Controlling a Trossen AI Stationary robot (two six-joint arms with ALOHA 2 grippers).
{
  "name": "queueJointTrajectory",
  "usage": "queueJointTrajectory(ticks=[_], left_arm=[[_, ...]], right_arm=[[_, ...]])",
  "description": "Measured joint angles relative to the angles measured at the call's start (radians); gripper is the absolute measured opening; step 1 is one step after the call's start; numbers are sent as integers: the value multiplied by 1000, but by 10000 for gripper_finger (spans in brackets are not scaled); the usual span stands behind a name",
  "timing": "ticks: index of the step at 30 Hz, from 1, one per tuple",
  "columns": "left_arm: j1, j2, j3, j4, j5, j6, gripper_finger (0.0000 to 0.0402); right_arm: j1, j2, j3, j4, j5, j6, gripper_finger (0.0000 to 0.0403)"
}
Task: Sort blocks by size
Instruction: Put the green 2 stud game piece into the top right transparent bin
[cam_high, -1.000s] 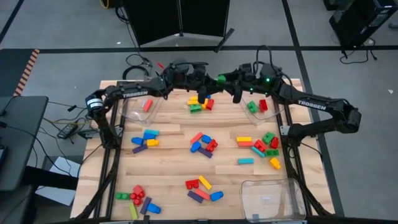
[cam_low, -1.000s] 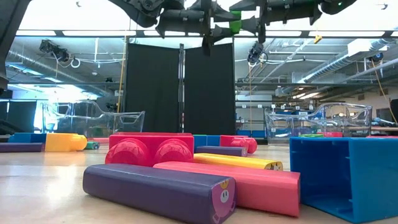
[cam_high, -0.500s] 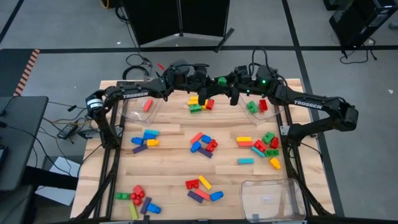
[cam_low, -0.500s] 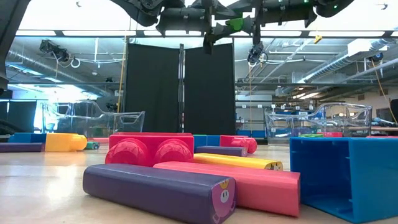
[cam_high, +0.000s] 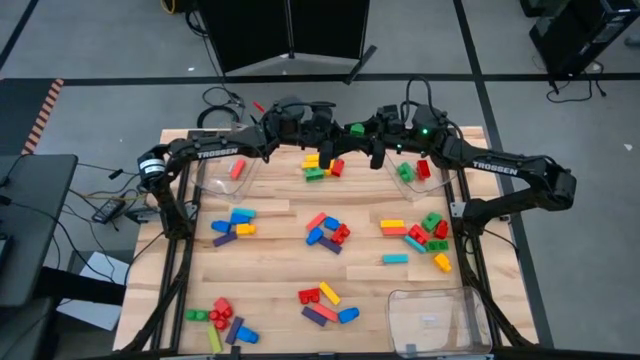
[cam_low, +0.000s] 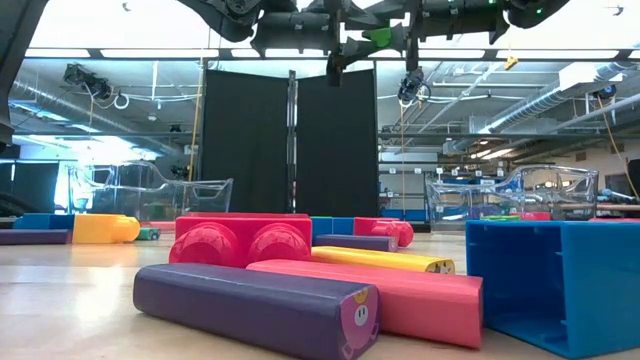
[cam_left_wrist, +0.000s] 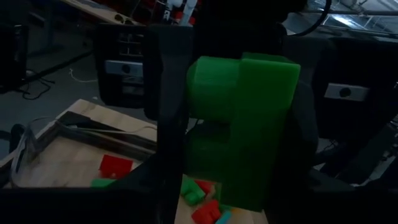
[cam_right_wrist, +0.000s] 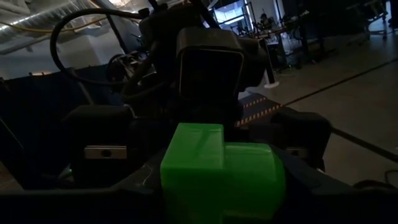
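Note:
High above the far middle of the table, one green block (cam_high: 356, 129) hangs between my two grippers, which point level at each other. My left gripper (cam_high: 341, 136) comes from the table's left and my right gripper (cam_high: 372, 137) from its right. Both are shut on the block. It fills the left wrist view (cam_left_wrist: 242, 124) and sits low in the right wrist view (cam_right_wrist: 217, 171). Many more blocks lie in clusters on the wooden table (cam_high: 280, 250), among them a yellow, red and green group (cam_high: 320, 165) below the grippers. My left gripper pinches the green block's two opposite sides (cam_left_wrist: 193, 130) between its fingers (cam_left_wrist: 166, 124), coming level from the table's left. The block is lifted clear of the table. My right gripper has the same block's other end (cam_right_wrist: 186, 168) between its two fingers, coming level from the table's right. The block and the dark hide where its fingers meet the block.
Clear plastic bins stand at the far left (cam_high: 222, 175), far right (cam_high: 415, 178) and near right (cam_high: 430, 318). The left bin holds a red block, the right one red and green blocks. In the low view, purple, red and blue blocks (cam_low: 300, 290) lie close to the camera.
My right gripper has edged toward the left gripper and its fingers have drawn in on the green block. The block has stayed where it was, high above the far middle of the table.

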Motion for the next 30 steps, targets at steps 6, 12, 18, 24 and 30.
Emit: queueJointTrajectory(ticks=[6, 12, 18, 24, 30], left_arm=[[5, 0, 0, -6, -12, -9, 190], [9, 0, 0, -28, -11, -11, 222], [12, 0, 0, -26, -9, 54, 272], [55, -3, 0, -20, 15, 77, 289], [122, -13, 0, -30, 147, 46, 289]], right_arm=[[-1, 0, 0, -2, -1, 0, 181], [-20, 1, 0, -7, -10, 4, 181], [-35, 0, 0, -3, -15, 7, 181], [-91, -44, 0, -87, -15, 20, 190], [-166, -92, 0, -270, 16, 23, 180]])
